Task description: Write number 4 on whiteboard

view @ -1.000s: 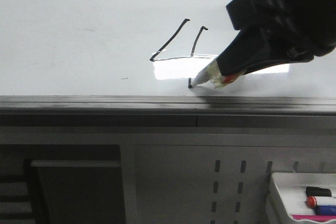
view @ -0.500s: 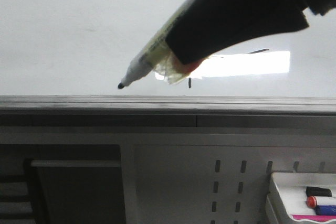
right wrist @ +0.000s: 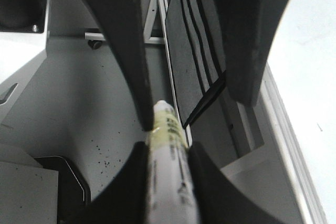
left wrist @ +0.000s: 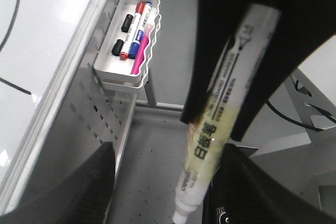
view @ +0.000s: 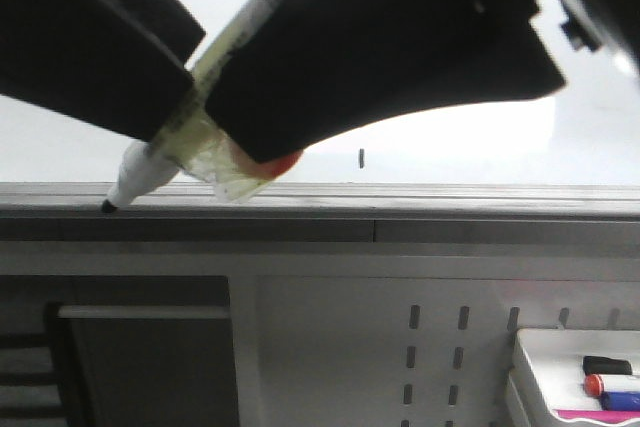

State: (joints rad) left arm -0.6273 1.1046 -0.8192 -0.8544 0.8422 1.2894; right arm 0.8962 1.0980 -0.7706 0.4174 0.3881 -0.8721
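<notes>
My right gripper [view: 235, 137] is shut on a white marker [view: 150, 172] with yellowed tape, close to the front camera, its black tip in front of the whiteboard's [view: 590, 137] grey lower edge. In the right wrist view, the right gripper [right wrist: 168, 148] clamps the marker [right wrist: 170, 182] barrel. My left gripper [view: 175, 97] is open at upper left. In the left wrist view the marker [left wrist: 210, 145] hangs between the left gripper's [left wrist: 168, 153] spread fingers, closer to one of them. The number 4 is mostly hidden; a short stroke [view: 361, 157] and thin black lines [left wrist: 10, 24] show on the whiteboard [left wrist: 47, 40].
A small white tray [view: 530, 367] of coloured markers hangs on the perforated grey panel [view: 430, 347] below the board at the right; the tray [left wrist: 107, 74] also shows in the left wrist view. Grey floor lies beneath.
The right gripper has lifted the marker off the board and swung it left and toward the camera, covering the drawn 4. The left gripper has come into view at upper left.
</notes>
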